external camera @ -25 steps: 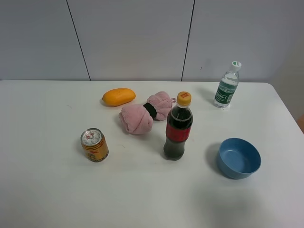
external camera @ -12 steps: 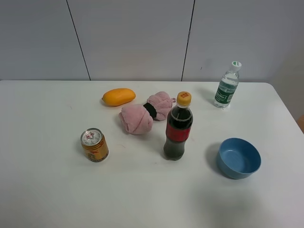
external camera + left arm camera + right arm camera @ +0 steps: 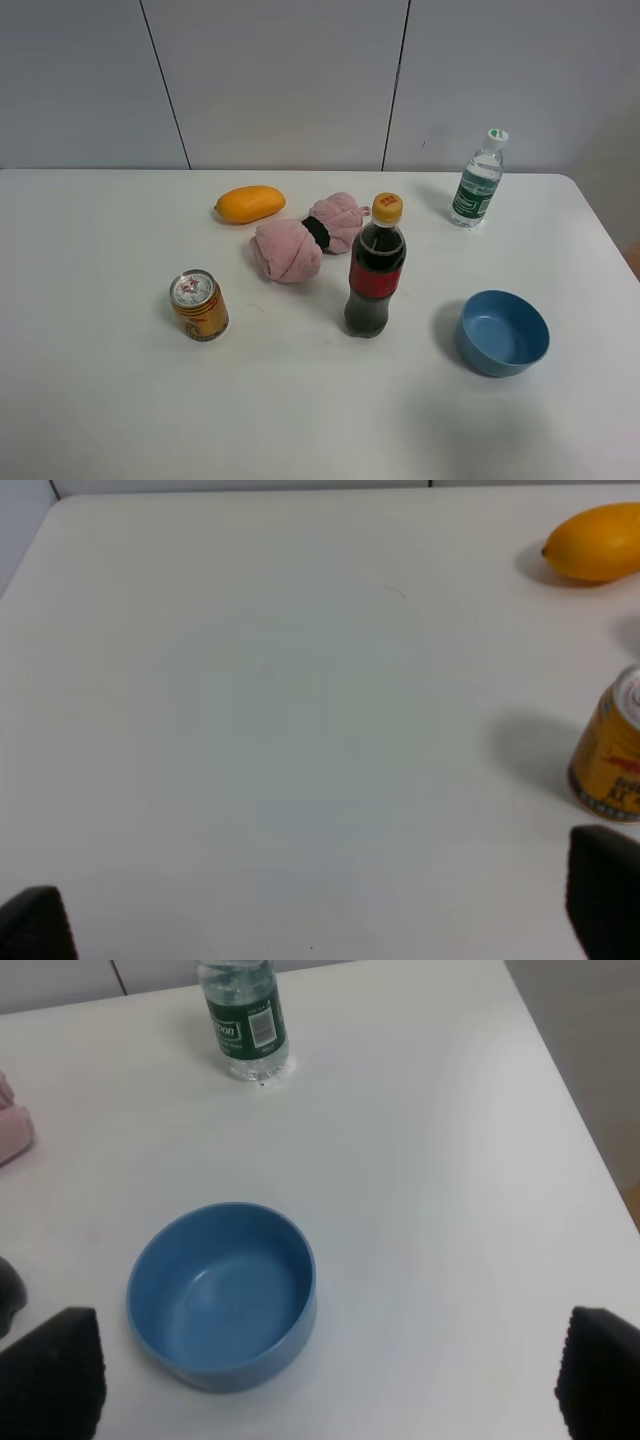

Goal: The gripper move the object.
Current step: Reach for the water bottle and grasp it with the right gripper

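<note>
On the small clear plastic water bottle (image 3: 245,1020) I can read only the letters "bon" in white on its dark green label, with a barcode next to them. The tall dark cola bottle (image 3: 376,268) has a yellow cap and a red label whose print is too small for me to read. The writing on the gold drink can (image 3: 199,306) with red print is also illegible.

My right end effector (image 3: 325,1385) hangs above the white surface (image 3: 100,400). Its two black fingers are spread wide and grip nothing. A round blue plastic bowl (image 3: 222,1295) lies just ahead of it, with the water bottle standing farther on.

My left end effector (image 3: 320,920) is spread wide too, over bare surface, with the can off to one side.

Taking the cola bottle as my landmark:
- The water bottle stands upright well behind it and to its right, near the wall.
- The bowl sits to its right, a little nearer to me.
- The can stands to its left.
- A pink rolled towel (image 3: 305,238) with a black band lies just behind it on the left.
- A yellow-orange mango (image 3: 250,203) lies beyond the towel.
</note>
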{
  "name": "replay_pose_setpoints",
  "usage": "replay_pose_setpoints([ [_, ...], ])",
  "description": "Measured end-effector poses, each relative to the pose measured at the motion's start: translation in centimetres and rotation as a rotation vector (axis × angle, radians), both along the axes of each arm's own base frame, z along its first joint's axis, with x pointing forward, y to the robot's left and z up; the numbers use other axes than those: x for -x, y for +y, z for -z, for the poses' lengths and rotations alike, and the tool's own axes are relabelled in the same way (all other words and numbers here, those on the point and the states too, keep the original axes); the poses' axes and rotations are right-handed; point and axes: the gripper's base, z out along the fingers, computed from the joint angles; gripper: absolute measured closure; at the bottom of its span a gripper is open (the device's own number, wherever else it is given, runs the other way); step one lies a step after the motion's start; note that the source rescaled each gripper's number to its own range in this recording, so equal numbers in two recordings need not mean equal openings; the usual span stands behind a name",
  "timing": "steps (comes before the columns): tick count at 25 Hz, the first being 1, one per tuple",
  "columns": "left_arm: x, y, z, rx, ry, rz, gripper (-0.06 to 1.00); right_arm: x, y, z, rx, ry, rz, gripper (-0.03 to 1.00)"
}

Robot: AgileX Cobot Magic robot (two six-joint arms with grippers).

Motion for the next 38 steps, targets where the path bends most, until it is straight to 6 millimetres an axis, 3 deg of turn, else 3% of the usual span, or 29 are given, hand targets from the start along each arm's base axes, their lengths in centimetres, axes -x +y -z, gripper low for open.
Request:
replay_pose_setpoints([
  [9,0.0,0.0,0.0,0.000,0.000,0.000,-0.06,-1.0,0.4,-0.2,0.029,0.046,-0.067,0.18],
  [16,0.0,0.0,0.0,0.000,0.000,0.000,-0.06,-6.6,0.6,-2.6,0.040,-0.004,-0.079,0.18],
  [22,0.0,0.0,0.0,0.000,0.000,0.000,-0.06,-12.7,0.9,-3.3,0.045,-0.103,-0.093,0.18],
  [29,0.0,0.0,0.0,0.000,0.000,0.000,-0.06,-18.5,1.2,-0.8,0.043,-0.146,-0.109,0.18],
  [38,0.0,0.0,0.0,0.000,0.000,0.000,-0.06,-21.6,1.5,5.1,0.032,-0.255,-0.129,0.18],
])
